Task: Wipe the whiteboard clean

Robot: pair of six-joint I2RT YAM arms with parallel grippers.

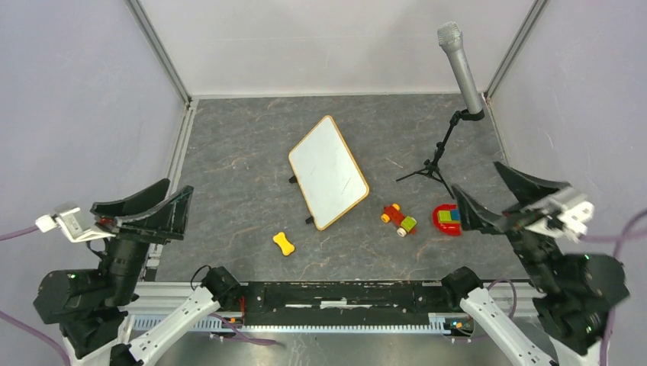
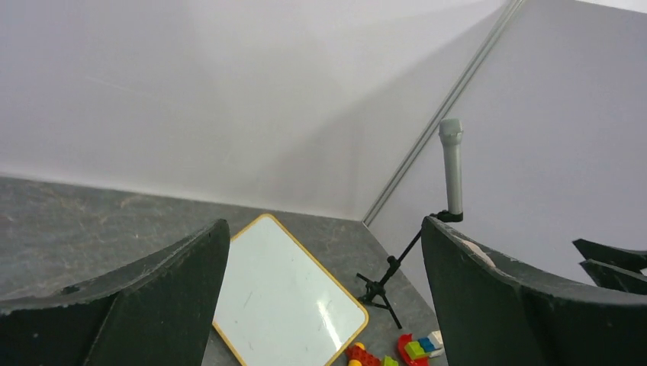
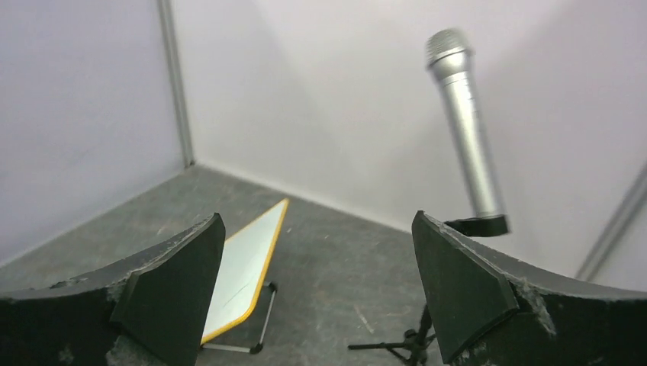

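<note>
The whiteboard (image 1: 329, 171) stands tilted on black wire feet mid-table; its white face with light-wood frame looks almost blank, with only faint marks. It also shows in the left wrist view (image 2: 282, 297) and edge-on in the right wrist view (image 3: 243, 267). My left gripper (image 1: 166, 206) is open and empty, raised at the near left, far from the board. My right gripper (image 1: 481, 194) is open and empty, raised at the near right. In the wrist views both grippers (image 2: 324, 282) (image 3: 317, 282) have their jaws spread wide with nothing between. The yellow bone-shaped piece near the front is likely the eraser.
A silver microphone (image 1: 461, 65) on a black tripod stand (image 1: 431, 164) stands at the back right. A red toy car (image 1: 399, 219), a red block piece with coloured bricks (image 1: 448, 219) and a yellow bone-shaped piece (image 1: 284, 243) lie near the front. Grey walls enclose the table.
</note>
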